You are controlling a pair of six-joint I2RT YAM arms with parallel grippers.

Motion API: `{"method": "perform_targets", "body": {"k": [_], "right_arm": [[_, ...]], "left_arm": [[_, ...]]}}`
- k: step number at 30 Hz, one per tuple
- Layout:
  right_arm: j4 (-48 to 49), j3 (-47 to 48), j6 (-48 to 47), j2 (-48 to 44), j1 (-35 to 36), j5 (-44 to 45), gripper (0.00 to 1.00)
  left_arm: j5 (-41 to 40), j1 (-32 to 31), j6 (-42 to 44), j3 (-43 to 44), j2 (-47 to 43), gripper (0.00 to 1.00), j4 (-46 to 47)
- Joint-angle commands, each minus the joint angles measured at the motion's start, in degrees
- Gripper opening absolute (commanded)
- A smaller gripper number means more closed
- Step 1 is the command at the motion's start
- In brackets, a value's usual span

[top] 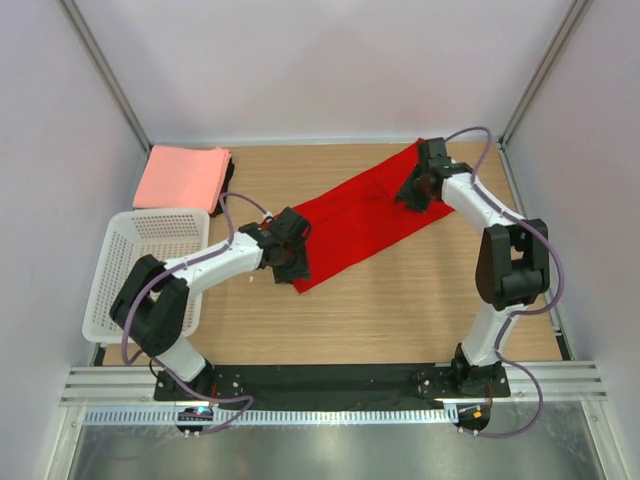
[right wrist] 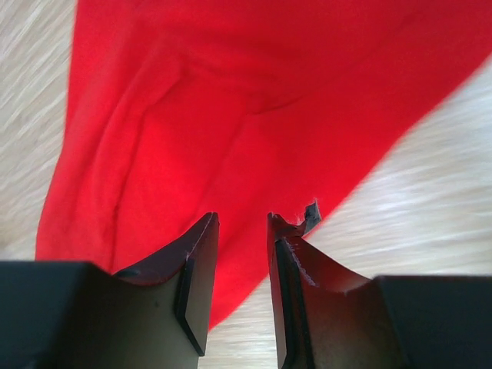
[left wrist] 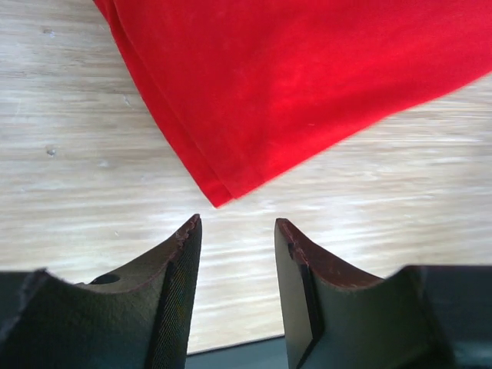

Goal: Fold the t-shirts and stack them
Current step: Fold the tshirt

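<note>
A bright red t-shirt (top: 365, 215), folded into a long strip, lies diagonally across the wooden table. My left gripper (top: 293, 266) hovers at its near-left end. In the left wrist view the left gripper (left wrist: 237, 223) is open and empty, with the red t-shirt's (left wrist: 307, 84) corner just ahead of the fingertips. My right gripper (top: 412, 195) is over the far-right end. In the right wrist view the right gripper (right wrist: 242, 219) stands open above the red t-shirt (right wrist: 231, 115), with nothing pinched. A salmon-pink folded t-shirt (top: 180, 178) lies at the back left on a dark one (top: 229, 172).
A white mesh basket (top: 150, 265) stands at the left edge beside the left arm. Grey walls close in the table at the back and both sides. Bare wood (top: 400, 300) shows in front of the red shirt.
</note>
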Motion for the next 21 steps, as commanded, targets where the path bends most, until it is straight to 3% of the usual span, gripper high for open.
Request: {"method": "perform_targets", "body": {"k": [1,5,8,12,16,21], "right_arm": [[3.6,1.9,4.7,2.4,3.4,2.1,0.38],[5.4,0.5,4.1,5.1,5.1,2.7,0.38],[5.0,1.5,0.6,6.6,4.1,3.7,0.38],[4.9,1.4,-1.7,6.8,-2.3,4.0,0.38],[9.1,1.0,-4.3,7.4,-8.6,-0.2,0.39],[10.9,7.0,-6.7,12.3,-10.6,-6.4,0.38]], "left_arm": [[-1.4,0.0,0.1,4.7,-3.4,0.45,-3.6],[-4.5,2.8,4.9,8.5,-1.8,0.47,-5.8],[-1.2,4.5,8.9,9.4,-0.4,0.45,-2.9],[0.1,4.3,14.5,9.2,2.9,0.43,-0.7],[-0.5,3.9,15.2,6.9,5.8,0.42,1.0],[-3.4,3.4,13.5,6.2,7.8,0.41,0.3]]}}
